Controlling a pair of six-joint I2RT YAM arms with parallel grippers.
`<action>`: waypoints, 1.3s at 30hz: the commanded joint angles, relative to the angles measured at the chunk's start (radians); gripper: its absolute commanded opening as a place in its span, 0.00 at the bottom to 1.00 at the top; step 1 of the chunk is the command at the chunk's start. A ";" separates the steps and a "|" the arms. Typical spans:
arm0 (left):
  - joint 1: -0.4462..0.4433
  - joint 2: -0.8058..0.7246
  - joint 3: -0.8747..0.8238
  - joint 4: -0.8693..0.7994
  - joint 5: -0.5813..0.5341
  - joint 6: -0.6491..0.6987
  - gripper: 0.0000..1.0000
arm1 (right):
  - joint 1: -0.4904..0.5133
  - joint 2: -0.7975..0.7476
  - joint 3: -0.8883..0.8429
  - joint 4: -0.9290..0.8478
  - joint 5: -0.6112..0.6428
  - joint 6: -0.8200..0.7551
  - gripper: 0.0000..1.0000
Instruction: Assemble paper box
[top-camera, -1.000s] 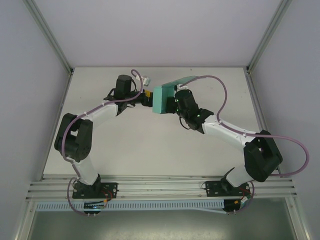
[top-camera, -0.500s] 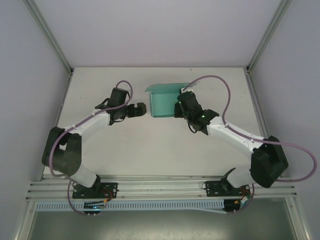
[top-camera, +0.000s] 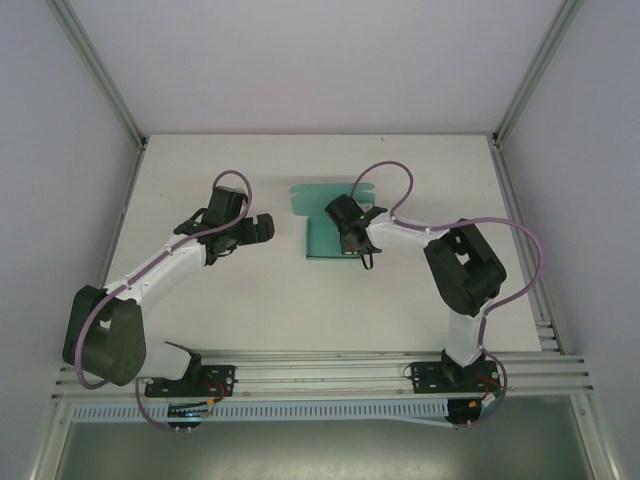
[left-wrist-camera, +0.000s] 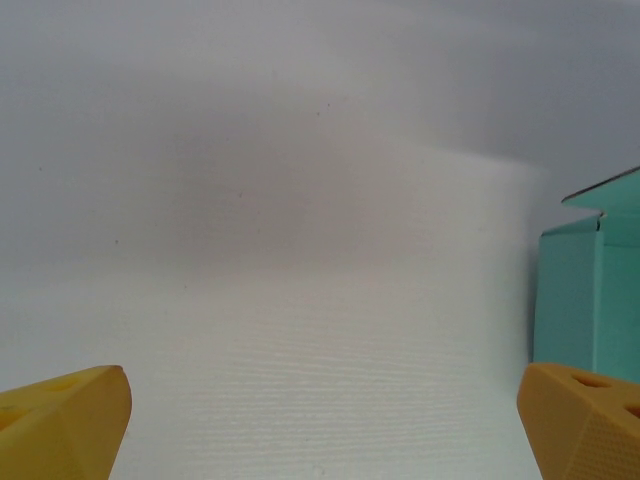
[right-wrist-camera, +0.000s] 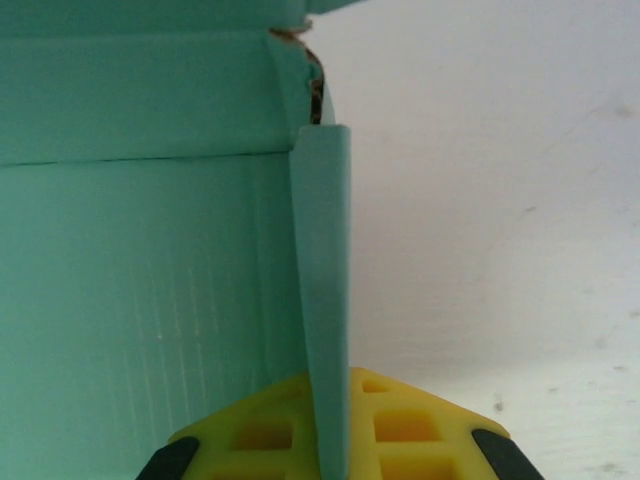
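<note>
There was one teal paper box (top-camera: 322, 238) and one white table (top-camera: 250, 300). Two arms were counted, the left arm (top-camera: 160, 265) and the right arm (top-camera: 420, 235), with one gripper apiece: the left gripper (top-camera: 266, 229) and the right gripper (right-wrist-camera: 330, 440). Each gripper had two yellow fingers (left-wrist-camera: 60, 425).

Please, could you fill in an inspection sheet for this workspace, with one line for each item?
Surface: white table, with a few small specks.
Job's things: teal paper box, partly folded; its base lies on the table and its back wall is raised.
Clutter: nothing seen.
Grippers: left gripper is open and empty, beside the box and apart from it. The right gripper has its fingers shut on the box's side wall.
Cables: purple cables loop along both arms.
Surroundings: grey walls, metal frame posts, and a rail at the near edge.
</note>
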 joint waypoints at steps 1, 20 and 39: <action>0.003 -0.021 -0.009 0.026 0.030 0.032 0.99 | -0.005 0.040 0.025 0.010 -0.074 0.055 0.02; 0.003 -0.003 0.042 0.084 0.169 0.142 0.99 | -0.023 -0.219 -0.024 0.099 -0.020 -0.134 0.58; 0.032 0.462 0.566 -0.090 0.576 0.938 0.96 | -0.345 -0.216 0.158 -0.025 -0.804 -1.151 0.97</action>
